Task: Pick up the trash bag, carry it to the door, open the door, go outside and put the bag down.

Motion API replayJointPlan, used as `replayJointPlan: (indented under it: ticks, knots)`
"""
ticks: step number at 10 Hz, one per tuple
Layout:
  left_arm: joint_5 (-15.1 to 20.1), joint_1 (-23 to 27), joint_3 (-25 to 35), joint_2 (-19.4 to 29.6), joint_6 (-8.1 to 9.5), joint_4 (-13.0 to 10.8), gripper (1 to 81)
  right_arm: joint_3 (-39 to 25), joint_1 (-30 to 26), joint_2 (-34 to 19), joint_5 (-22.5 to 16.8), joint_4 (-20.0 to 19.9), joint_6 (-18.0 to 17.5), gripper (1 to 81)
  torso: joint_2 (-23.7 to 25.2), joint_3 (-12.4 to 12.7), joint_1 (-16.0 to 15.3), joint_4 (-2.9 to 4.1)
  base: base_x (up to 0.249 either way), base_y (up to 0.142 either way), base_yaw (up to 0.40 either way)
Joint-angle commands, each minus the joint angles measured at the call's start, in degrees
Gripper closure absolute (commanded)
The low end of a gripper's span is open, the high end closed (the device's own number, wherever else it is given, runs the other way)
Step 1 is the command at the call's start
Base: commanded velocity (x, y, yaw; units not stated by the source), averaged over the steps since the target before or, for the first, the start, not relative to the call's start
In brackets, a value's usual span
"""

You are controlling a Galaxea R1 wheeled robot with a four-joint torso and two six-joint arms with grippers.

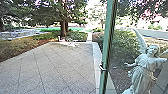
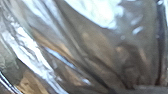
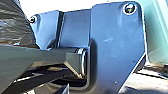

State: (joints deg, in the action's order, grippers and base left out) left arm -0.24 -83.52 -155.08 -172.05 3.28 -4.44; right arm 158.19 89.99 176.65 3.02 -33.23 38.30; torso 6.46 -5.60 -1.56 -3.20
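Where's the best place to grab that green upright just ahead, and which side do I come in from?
I'd go for the small metal fitting on the green upright. It sticks out to the robot's left, towards the open paving, so come in from that side. Failing that, the upright looks slim enough to pinch across its width. Whether the fitting turns or pulls, I can't tell.

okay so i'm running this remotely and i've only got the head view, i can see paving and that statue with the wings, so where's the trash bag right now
Observer: The left wrist view has shiny, wrinkled plastic, which I take to be the trash bag, right up close.
Operator: Does the other wrist camera catch it?
Observer: It seems so: dark, crinkled plastic appears there beside the robot's own wide plate.
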Motion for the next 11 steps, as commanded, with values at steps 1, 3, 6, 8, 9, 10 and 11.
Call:
replayJointPlan:
  ticks: [1,3,6,8,9,10,11]
  knots:
    - [2.53,3.31,0.04,0.30,-0.11,-0.40,81.1,-0.26,-2.49,0.30,-3.90,0.01,0.19,1.0,0.00,0.00,0.00,0.00,0.078,0.000,0.000]
    - [2.53,3.40,0.04,0.30,-0.03,-0.40,81.1,-0.26,-2.57,0.30,-3.90,-0.08,0.11,1.0,0.00,0.00,0.00,0.00,0.079,0.000,0.000]
    - [2.53,3.32,0.04,0.30,-0.03,-0.40,81.1,-0.26,-2.58,0.30,-3.90,0.01,0.11,1.0,0.00,0.00,-0.02,0.00,0.079,0.000,0.000]
    - [2.53,3.31,0.04,0.30,-0.03,-0.40,81.1,-0.26,-2.66,0.39,-3.90,0.01,0.11,1.0,0.00,0.00,-0.02,0.00,0.079,0.000,0.000]
    - [2.53,3.32,0.12,0.30,-0.03,-0.40,81.1,-0.26,-2.66,0.39,-3.90,0.01,0.11,1.0,0.00,0.00,-0.05,0.00,0.079,0.000,0.000]
    - [2.53,3.32,0.12,0.30,-0.03,-0.40,81.1,-0.26,-2.66,0.39,-3.90,0.01,0.19,1.0,0.00,0.00,-0.05,0.00,0.078,0.000,0.000]
    - [2.53,3.31,0.04,0.30,-0.03,-0.40,81.1,-0.26,-2.57,0.39,-3.90,0.01,0.19,1.0,0.00,0.00,-0.05,0.00,0.080,0.000,0.000]
